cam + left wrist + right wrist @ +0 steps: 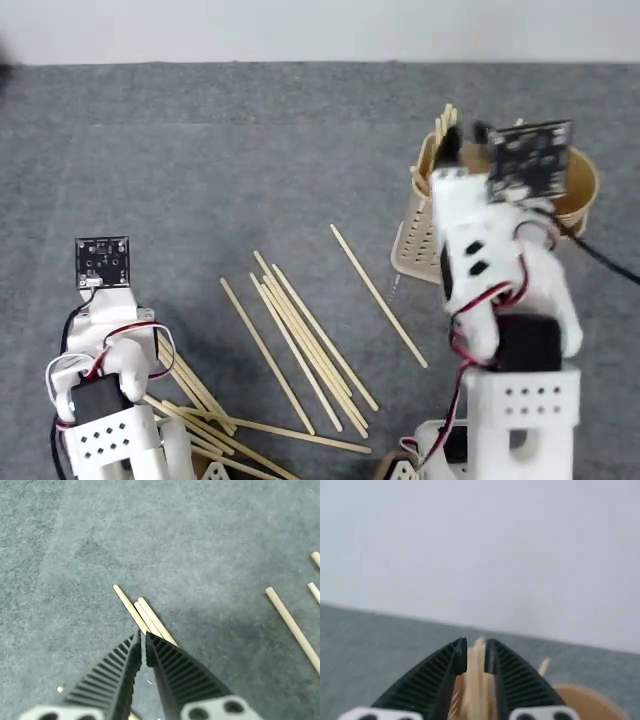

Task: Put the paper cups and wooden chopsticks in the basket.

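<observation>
My right gripper [447, 152] hangs over the beige perforated basket [414, 243] at the back right. It is slightly open and empty; in the basket stand a few wooden chopsticks [446, 119] whose tips stick up past its fingers. In the right wrist view these chopsticks [478, 680] sit between the black fingers of the gripper [476, 647]. A brown paper cup [587, 190] shows behind the arm, by the basket. My left gripper [142, 636] is shut and empty, just above three chopstick ends [145, 612] on the carpet. Several loose chopsticks [305, 340] lie mid-table, one [378, 295] apart.
Grey carpet covers the table, with a pale wall along the far edge. More chopsticks [205, 425] lie crossed by the left arm's base. A brown rounded edge, probably the cup [582, 700], shows below the right gripper. The far left of the carpet is bare.
</observation>
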Available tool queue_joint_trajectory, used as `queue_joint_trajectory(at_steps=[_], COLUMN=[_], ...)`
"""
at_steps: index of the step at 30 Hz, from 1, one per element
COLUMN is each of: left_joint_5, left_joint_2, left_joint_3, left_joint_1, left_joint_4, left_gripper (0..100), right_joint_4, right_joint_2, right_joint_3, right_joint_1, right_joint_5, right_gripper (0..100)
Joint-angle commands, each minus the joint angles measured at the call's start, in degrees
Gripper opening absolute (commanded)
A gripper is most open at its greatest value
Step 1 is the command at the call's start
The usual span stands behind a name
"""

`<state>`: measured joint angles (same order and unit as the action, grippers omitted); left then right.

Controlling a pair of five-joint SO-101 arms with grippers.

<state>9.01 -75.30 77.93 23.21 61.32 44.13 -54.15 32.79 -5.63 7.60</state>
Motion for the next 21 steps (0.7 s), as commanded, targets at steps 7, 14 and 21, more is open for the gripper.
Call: queue_joint_trajectory(at_steps=[7,14,21], left_joint_5=[-2.73,-2.73,-3.34], left_joint_2=[-0.62,-0.53,8.35], left_joint_3=[-5.85,-14.55,-16.75], left_joint_1=[0.35,0.18,0.26], left_joint_4=[4.04,13.80,13.80], left_gripper=[15,13,12], right_joint_4=[25.19,18.86,16.31], right_joint_2=[-2.77,-2.86,-2.86], right_joint_3=[3.34,16.62,23.12], right_joint_1=[-12.79,-15.16,-15.25], right_joint_5=[-0.88,-7.12,-7.38], right_gripper=[0.9,0.9,1.0])
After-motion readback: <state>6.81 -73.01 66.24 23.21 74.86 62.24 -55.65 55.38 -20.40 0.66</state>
